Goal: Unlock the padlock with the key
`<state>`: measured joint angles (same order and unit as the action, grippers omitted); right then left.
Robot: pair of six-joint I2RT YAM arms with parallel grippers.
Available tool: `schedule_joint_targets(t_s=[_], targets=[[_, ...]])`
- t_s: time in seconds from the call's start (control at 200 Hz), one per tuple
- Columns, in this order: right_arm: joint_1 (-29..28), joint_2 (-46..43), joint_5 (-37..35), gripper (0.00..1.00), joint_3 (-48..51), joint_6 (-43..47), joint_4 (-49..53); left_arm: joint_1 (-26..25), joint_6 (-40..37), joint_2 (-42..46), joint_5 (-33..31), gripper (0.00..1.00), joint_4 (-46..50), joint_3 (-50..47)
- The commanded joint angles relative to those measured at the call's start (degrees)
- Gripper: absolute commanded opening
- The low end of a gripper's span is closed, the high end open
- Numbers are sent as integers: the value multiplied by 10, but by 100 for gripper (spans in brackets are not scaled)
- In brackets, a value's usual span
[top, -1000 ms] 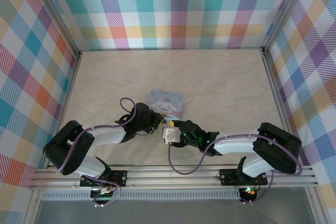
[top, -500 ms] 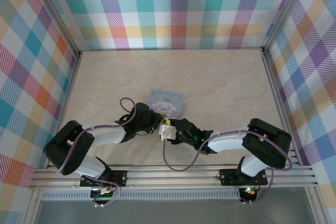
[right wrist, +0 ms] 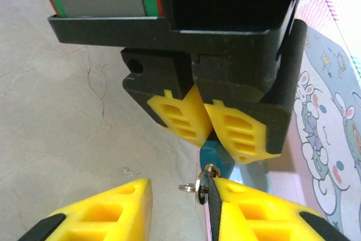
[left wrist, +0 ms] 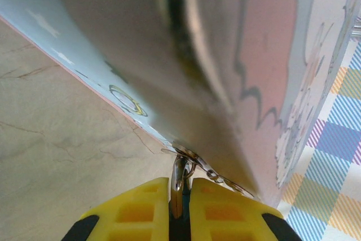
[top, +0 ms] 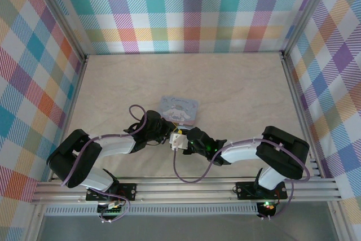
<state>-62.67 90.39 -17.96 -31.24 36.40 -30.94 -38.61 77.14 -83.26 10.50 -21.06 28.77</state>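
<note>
The small teal padlock (right wrist: 216, 158) is pinched between the yellow fingers (right wrist: 181, 115) of my left gripper, which is shut on it. From the left wrist view, the lock's silver shackle (left wrist: 179, 171) rises out of my shut left gripper (left wrist: 179, 189) to the tin's clasp. The key (right wrist: 202, 191) sticks out of the padlock's bottom, its round silver head on edge. My right gripper (right wrist: 180, 196) is open around that head: the right finger (right wrist: 265, 213) touches it, while the left finger (right wrist: 107, 213) stands apart. In the top view both grippers (top: 167, 134) (top: 185, 139) meet in front of the tin.
The pastel-blue cartoon tin (top: 179, 108) lies on the beige marble table (top: 237, 88) just behind the grippers, and it looms close over the left fingers (left wrist: 225, 55). A thin chain (left wrist: 221, 177) hangs at its clasp. Plaid walls (top: 186, 9) ring the table.
My right arm has pushed left toward the left gripper, and its jaws have narrowed around the key's head. The left arm and the tin have stayed put.
</note>
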Motion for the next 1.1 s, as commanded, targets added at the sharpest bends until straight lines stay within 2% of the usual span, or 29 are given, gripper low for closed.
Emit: schedule_joint_targets(t_s=[0.0,0.44,0.69,0.92,1.095], targets=[[-3,6,-4,29,-14,-11,-19,-10,5,-7,4,0,6,11],[-3,13,-15,11,-19,-19,-21,-10,4,-7,6,0,6,11],[-3,15,-44,0,-23,-35,-24,-10,5,-5,6,0,8,12],[-3,13,-55,0,-18,-73,-38,-10,5,-4,7,0,9,12],[-3,6,-52,0,-7,-138,-80,-10,5,-2,5,0,11,12]])
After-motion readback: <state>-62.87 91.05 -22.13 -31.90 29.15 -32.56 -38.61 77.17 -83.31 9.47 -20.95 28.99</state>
